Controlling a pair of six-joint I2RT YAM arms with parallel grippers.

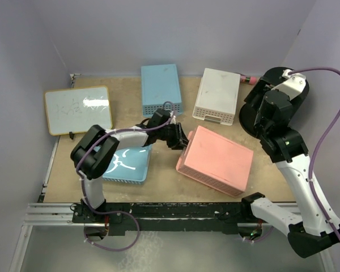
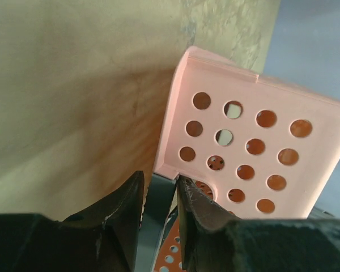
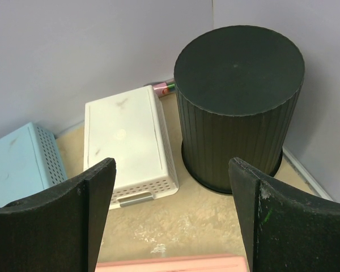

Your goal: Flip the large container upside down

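Shows, on wooden table (image 1: 158,184): whiteboard (image 1: 78,109) far left; blue basket (image 1: 160,89) and white basket (image 1: 217,95) at rear; pink basket (image 1: 216,160) centre-right, left gripper (image 1: 184,144) at its left edge; second blue basket (image 1: 127,165) under left arm (image 1: 96,153); large container (image 1: 247,118) far right, partly hidden behind right arm (image 1: 297,170).

Right arm (image 1: 283,141) hides most of the large container (image 1: 248,118).

Four shallow perforated baskets lie on the table (image 1: 158,178): one blue basket (image 1: 161,88) at the far centre, a second blue basket (image 1: 130,167) near left, one white basket (image 1: 217,95) far right and one pink basket (image 1: 216,160) near right. There is one large black container (image 3: 238,102) in the far right corner, one whiteboard (image 1: 78,109) far left, and one small pink pen-like item (image 1: 249,79) by the far wall. Two robot arms reach in, the left arm (image 1: 99,153) and the right arm (image 1: 297,170).
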